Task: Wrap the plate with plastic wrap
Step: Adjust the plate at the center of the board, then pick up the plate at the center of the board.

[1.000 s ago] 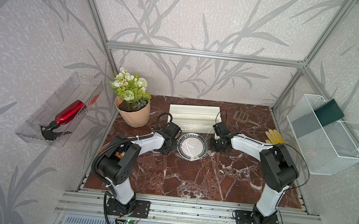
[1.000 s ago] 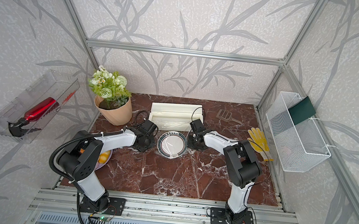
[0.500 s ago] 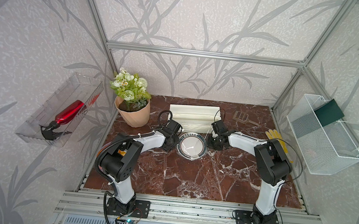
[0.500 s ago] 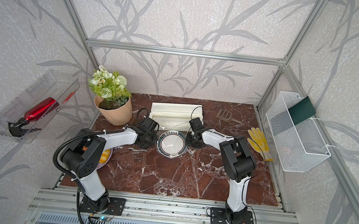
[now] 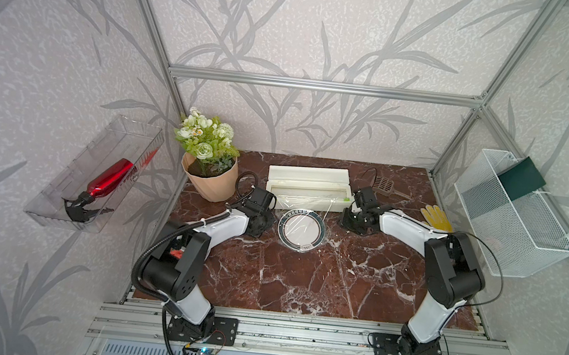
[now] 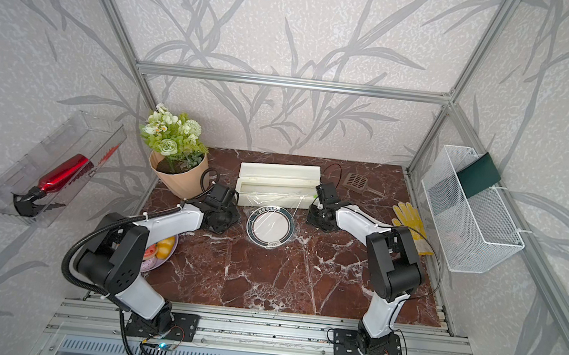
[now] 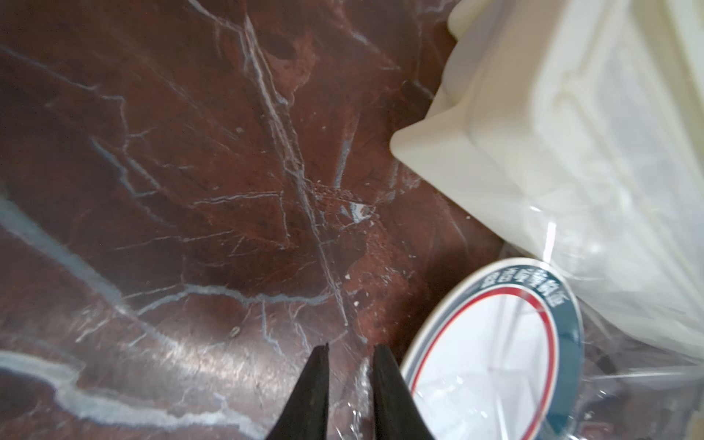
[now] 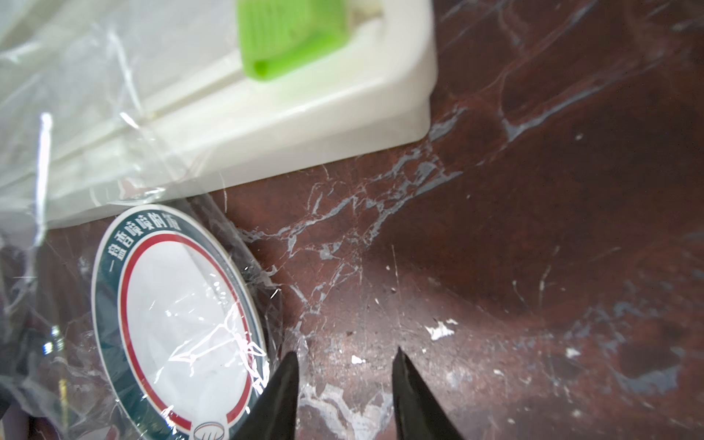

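Risks lifting the plastic wrap [image 8: 224, 335] back off the plate [image 5: 282, 228] through cling to a fingertip, or through film perhaps uncut at the cream box [image 5: 309, 184] behind the plate. Shows left tool [image 7: 352, 348] narrowly parted, right tool [image 8: 344, 352] wider, both empty, just beside the plate's opposite edges; wrap draped over the plate.

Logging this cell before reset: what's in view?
plate: 1, white with teal rim, centre
dispenser box: 1, cream, behind plate
plastic wrap: 1, clear, from box over plate
potted flowers: 1, white, tan pot, back left
spray bottle: 1, red, in clear tray, left wall
wire basket: 1, white, right wall, holds green item
glove: 1, yellow, right edge
scoop: 1, brown, back right
food plate: 1, purple, front left
table: 1, red-brown marble
left arm: 1, white-black, left of plate, jaws slightly apart
right arm: 1, white-black, right of plate, jaws apart
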You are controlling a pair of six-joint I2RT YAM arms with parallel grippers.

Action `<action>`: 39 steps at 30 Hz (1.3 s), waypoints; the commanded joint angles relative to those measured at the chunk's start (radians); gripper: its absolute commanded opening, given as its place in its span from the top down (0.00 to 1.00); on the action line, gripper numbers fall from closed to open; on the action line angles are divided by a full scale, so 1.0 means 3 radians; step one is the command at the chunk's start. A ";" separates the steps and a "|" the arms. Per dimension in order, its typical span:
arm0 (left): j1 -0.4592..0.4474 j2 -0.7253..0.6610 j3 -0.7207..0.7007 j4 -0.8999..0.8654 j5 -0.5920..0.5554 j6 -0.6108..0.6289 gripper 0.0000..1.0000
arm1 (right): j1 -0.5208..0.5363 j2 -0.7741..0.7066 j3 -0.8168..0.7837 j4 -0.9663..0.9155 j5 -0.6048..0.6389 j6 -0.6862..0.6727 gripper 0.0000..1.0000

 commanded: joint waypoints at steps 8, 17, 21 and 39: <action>-0.0031 -0.0671 -0.0412 -0.0022 0.0533 -0.0120 0.75 | 0.0038 -0.0511 -0.0665 0.0397 -0.0685 0.0346 0.59; -0.0475 -0.0796 -0.0803 0.0493 0.0728 -0.0341 0.75 | 0.0210 -0.0327 -0.0798 0.0782 -0.0943 0.0619 0.58; -0.0470 -0.0577 -0.0854 0.0663 0.0732 -0.0352 0.75 | 0.0209 -0.0239 -0.0773 0.0839 -0.0974 0.0637 0.57; -0.0267 0.0018 -0.0809 0.1060 0.0873 -0.0216 0.77 | 0.0202 0.0248 -0.0535 0.0895 -0.1110 0.0591 0.59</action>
